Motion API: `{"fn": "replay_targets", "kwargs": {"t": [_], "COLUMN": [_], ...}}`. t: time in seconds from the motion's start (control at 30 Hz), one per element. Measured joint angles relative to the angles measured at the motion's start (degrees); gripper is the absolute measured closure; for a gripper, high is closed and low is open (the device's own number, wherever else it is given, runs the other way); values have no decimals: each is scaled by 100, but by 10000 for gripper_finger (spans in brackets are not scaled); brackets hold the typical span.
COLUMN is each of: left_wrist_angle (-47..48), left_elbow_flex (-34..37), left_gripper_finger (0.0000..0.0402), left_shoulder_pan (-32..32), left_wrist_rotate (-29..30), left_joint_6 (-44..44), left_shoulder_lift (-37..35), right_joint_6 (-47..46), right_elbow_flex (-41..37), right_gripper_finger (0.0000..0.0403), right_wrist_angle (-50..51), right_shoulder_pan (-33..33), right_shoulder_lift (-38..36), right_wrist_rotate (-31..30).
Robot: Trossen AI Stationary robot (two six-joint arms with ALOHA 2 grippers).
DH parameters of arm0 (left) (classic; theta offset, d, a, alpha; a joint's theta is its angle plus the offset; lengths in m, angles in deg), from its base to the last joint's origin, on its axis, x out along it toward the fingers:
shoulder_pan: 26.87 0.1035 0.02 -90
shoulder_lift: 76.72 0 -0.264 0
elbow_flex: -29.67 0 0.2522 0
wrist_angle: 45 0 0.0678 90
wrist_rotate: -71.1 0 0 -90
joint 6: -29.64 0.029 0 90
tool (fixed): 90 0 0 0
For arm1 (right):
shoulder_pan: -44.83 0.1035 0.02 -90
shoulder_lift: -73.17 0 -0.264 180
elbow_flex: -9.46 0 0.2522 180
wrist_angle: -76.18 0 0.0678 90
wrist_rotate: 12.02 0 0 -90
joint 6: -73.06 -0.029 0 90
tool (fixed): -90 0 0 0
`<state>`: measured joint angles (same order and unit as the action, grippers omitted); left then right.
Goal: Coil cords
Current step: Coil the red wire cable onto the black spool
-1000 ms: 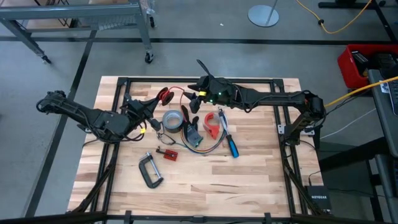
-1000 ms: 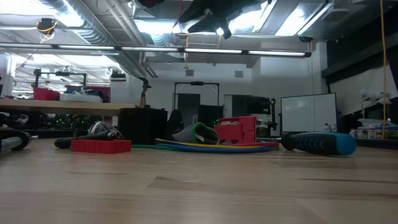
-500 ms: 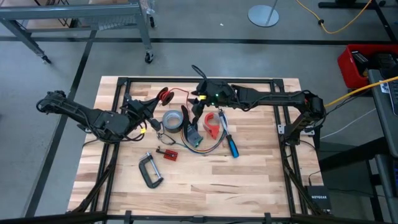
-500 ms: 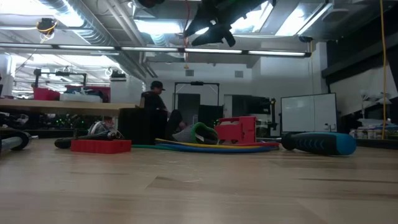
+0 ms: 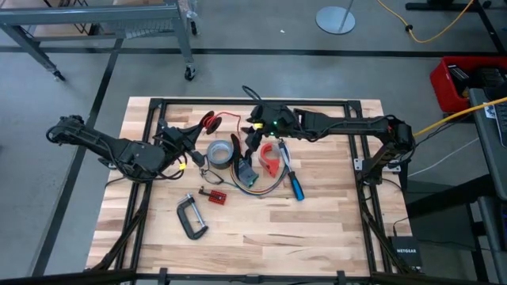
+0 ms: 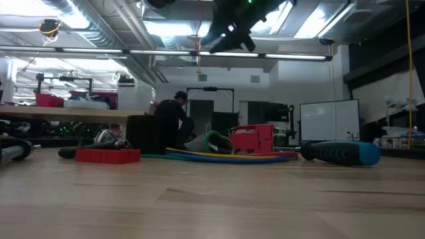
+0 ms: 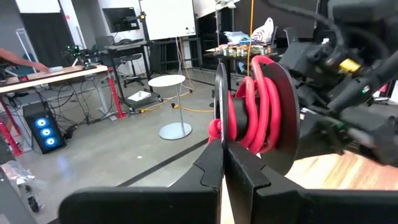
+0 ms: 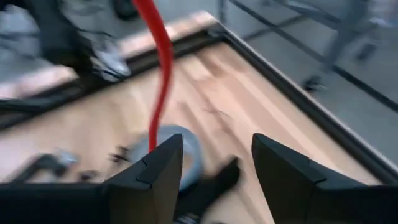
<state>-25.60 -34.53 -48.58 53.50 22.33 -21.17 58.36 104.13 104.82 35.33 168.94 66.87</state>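
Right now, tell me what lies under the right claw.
Under the right claw, which hangs above the table, lie the grey tape roll and a bundle of coloured cords. A red cord passes in front of it. The arm hides whatever else is there.

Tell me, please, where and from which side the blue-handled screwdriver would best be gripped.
Judging by the high view, grip the blue-handled screwdriver across its thick blue handle, coming straight down from above. It lies flat on the table, the handle end toward the table's bare front, while the thin shaft runs up beside the red tool.
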Motion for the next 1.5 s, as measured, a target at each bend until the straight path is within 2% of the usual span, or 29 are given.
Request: {"fn": "replay_targets", "kwargs": {"t": [0.1, 0.2, 0.43, 0.7, 0.8, 0.93, 1.17, 1.5], "left_wrist_angle": [45, 162, 159, 158, 158, 161, 185, 199], "left_elbow_flex": [0, 0, 0, 0, 0, 0, 0, 0], "left_gripper_finger": [401, 401, 401, 401, 401, 401, 401, 401], "left_shoulder_pan": [0, 0, -2, -2, -2, -2, -2, 0], "left_wrist_rotate": [0, 0, 0, 0, 0, 0, 0, 1], "left_joint_6": [0, -24, -39, -4, -2, 0, -7, -17], "left_shoulder_lift": [0, 0, 0, 0, 0, 0, 0, 0], "right_joint_6": [3, -6, 18, 17, 17, 15, 15, 17], "right_elbow_flex": [0, -2, -2, -2, -2, -2, -2, -2], "right_gripper_finger": [206, 206, 206, 206, 206, 206, 206, 206], "right_wrist_angle": [473, 692, 105, -507, -412, -217, 334, 153], "right_shoulder_pan": [-7, -33, -26, -26, -26, -26, -26, -26], "right_shoulder_lift": [-2, -32, -174, -190, -190, -190, -190, -344], "right_wrist_rotate": [-284, -144, 449, 622, 665, 1028, 1073, 1378]}}
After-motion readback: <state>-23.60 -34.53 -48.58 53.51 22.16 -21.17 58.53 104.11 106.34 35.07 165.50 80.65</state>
